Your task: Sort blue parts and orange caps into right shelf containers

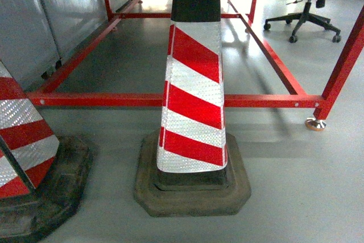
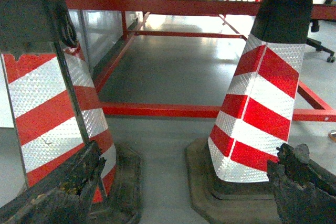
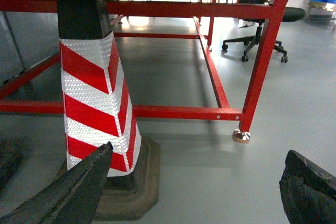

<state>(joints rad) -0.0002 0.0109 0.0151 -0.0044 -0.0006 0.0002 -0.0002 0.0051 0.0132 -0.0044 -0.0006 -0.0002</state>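
Both wrist views show fingers [image 2: 58, 192] [image 3: 68, 192] spread wide at the bottom corners, holding nothing. A cone [image 1: 193, 95] fills centre frame, its top cut off. Shelf and containers are out of sight

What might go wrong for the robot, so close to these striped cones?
It could bump the middle cone, which stands right in front of it, or the second cone on the left. Behind them the low red frame bars the way forward. Both grippers are open and empty; no shelf or crates are in view.
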